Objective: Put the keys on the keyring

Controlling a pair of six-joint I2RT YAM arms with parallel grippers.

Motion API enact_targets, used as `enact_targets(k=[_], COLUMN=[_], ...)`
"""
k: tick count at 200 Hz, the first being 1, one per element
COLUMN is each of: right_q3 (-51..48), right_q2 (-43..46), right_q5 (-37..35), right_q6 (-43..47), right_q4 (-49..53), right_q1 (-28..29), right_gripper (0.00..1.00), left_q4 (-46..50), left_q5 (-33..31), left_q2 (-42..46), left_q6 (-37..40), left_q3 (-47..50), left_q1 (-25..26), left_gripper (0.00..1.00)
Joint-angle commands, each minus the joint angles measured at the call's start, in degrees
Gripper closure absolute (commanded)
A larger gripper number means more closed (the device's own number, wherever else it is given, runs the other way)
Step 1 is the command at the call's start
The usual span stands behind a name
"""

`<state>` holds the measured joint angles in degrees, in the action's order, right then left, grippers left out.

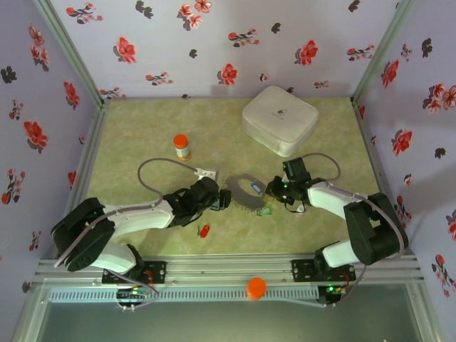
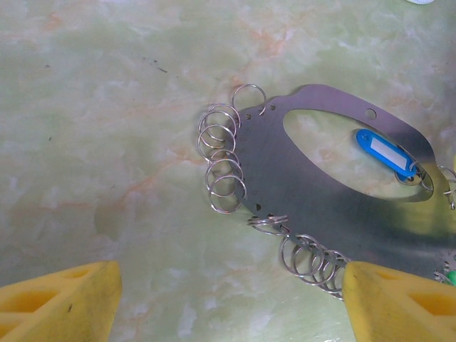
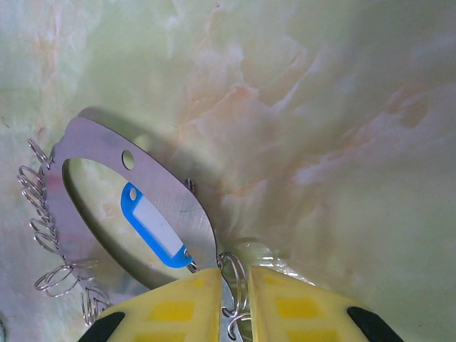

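Right gripper (image 3: 234, 283) clamps the keyring (image 3: 167, 189) at its edge; left gripper (image 2: 231, 285) gapes wide apart just beside it

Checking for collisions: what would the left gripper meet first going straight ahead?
Likely the wire rings on the keyring rim, ahead of the open left gripper; height above them is unclear.

— Back right of the green marbled table (image 1: 142, 128)?
— White rounded box (image 1: 279, 119), close to the back wall.
— And left of centre?
— Orange-capped bottle (image 1: 182, 147), upright. Near it, toward the front, a small white piece (image 1: 205, 172). Down on the front rail, an orange cap (image 1: 256, 287). Floral walls (image 1: 214, 43) all round.
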<state>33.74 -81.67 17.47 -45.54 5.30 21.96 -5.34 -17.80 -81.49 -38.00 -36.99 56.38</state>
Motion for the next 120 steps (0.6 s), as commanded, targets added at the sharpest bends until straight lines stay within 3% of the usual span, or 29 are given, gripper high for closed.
enact_targets(k=[1, 69, 86, 120], right_q3=[0.0, 0.6, 0.5, 0.1], right_q2=[-0.5, -2.0, -1.3, 1.0], right_q5=[0.8, 1.3, 0.5, 1.3], right_q6=[0.7, 1.5, 1.2, 1.4], right_q4=[0.3, 0.5, 0.5, 1.1], right_q1=[-0.4, -0.3, -0.4, -2.4], right_gripper=[0.81, 0.82, 0.93, 1.00], left_q4=[-0.5, -1.2, -1.2, 0.3], left_q5=[-0.3, -1.8, -2.5, -2.9], left_q2=[0.0, 2.1, 3.2, 5.1], left_q6=[-1.9, -3.0, -3.1, -3.2], left_q3=[-0.7, 1.6, 2.4, 3.7], left_q1=[0.1, -0.1, -0.3, -1.5], left_gripper=[0.19, 0.19, 0.19, 0.18])
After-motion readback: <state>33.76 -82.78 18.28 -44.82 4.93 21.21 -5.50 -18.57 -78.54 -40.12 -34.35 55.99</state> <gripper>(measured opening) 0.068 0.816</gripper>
